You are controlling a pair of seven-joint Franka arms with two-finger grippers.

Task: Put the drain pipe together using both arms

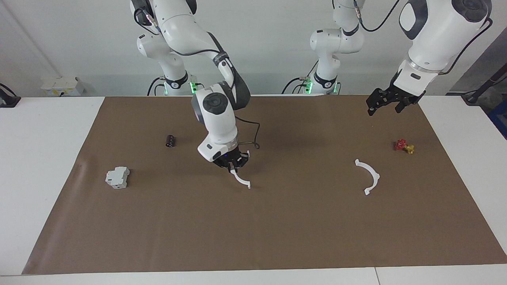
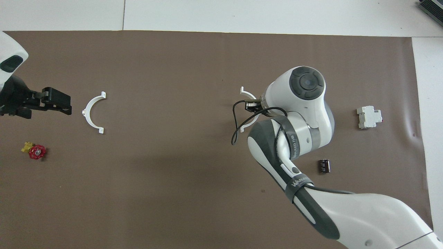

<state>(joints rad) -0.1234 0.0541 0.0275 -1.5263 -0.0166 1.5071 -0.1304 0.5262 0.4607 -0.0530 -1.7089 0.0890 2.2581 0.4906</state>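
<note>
White plastic half-ring (image 1: 241,179) is hanging from the right claw (image 1: 233,165), which is clamped on the middle of its curve, over the middle of the brown mat (image 1: 253,237); its lower tab is hanging close above the mat, contact not clear. The second half-ring (image 1: 368,176) is lying flat on the worktop toward the left arm's end, at about 3 o'clock from the held piece in the facing view and well apart.

Left claw (image 1: 383,103) is waiting spread wide and empty, up in the air over the mat's edge, at about 1 o'clock from the lying arc.

Risks, judged:
- The thin arc is pinched near its centre, but it could be pivoting in the grip and arriving with tabs misaligned.
- A low tab could be snagging the mat.
- The loose cable (image 1: 253,138) could be catching.
- The valve (image 1: 404,146) near the lying arc could be getting knocked.
</note>
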